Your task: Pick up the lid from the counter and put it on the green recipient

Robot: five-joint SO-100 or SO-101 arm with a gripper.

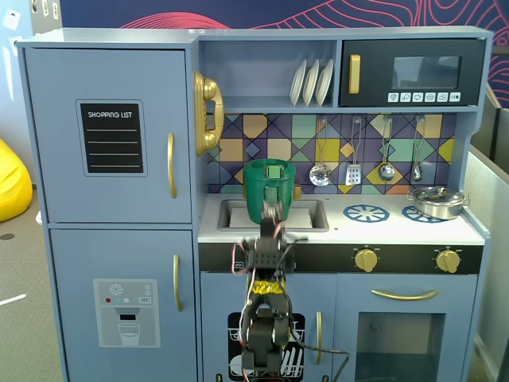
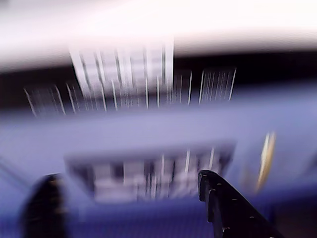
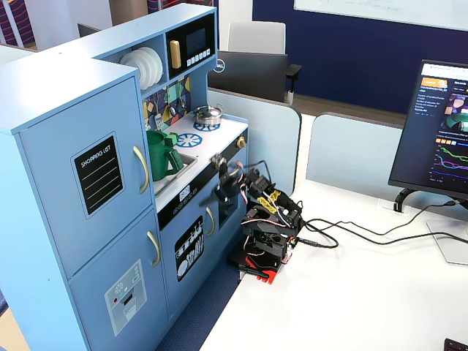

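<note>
A: Two fixed views show us the recipient (image 1: 269, 189) standing around the middle of the sink recess in the counter (image 1: 398, 231). In the side one it is there too (image 3: 157, 155), beside the fridge wall.

B: And the lid? We see a light green block at the rim, in the mouth of the recipient (image 1: 274, 169). We think this is the lid's knob, so the lid (image 1: 270, 165) seems to sit on top already, but the disc itself is hard to separate from the rim.

A: We agree. The gripper (image 1: 270, 213) is raised in front of the recipient and is blurred there. From the side it (image 3: 221, 191) hangs over the counter's front edge, apart from the recipient.

B: The wrist view is very smeared. We see one dark finger (image 2: 225, 208) at the lower right, another dark shape at the lower left, and a wide gap between them with nothing in it. So the jaws stand apart.

A: The steel pot (image 1: 437, 200) sits on the right burner.
</note>
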